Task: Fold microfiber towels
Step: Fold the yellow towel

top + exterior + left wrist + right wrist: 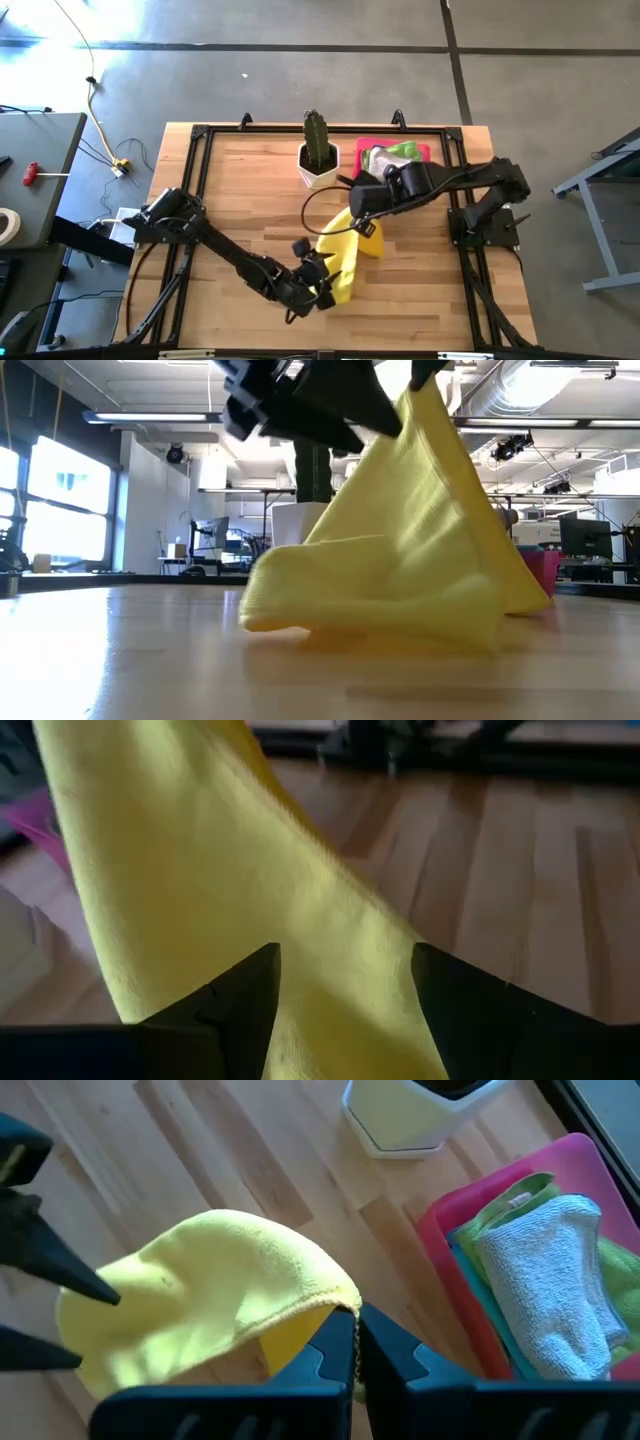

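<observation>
A yellow microfiber towel (345, 255) stands like a tent near the table's middle, its top lifted and its lower folds (380, 610) lying on the wood. My right gripper (365, 222) is shut on its top edge. My left gripper (322, 280) is open at the towel's near-left side. Its two fingers stand on either side of the sloping cloth (340, 990). A green towel and a grey towel (540, 1270) lie folded in the pink tray (440, 1240) at the far right. My right gripper pinches the yellow towel's stitched hem (340, 1302) between its two shut fingers, at what looks like a corner. It comes from above. The cloth hangs down from the hold (425, 400) in a slope, and its lower part rests on the table. Whether my left gripper touches the cloth between its fingers, I cannot tell.
A cactus in a white pot (318, 160) stands at the far middle, just left of the pink tray (362, 146). Bare wood lies to the left and near right of the towel. A black frame runs round the table top.
</observation>
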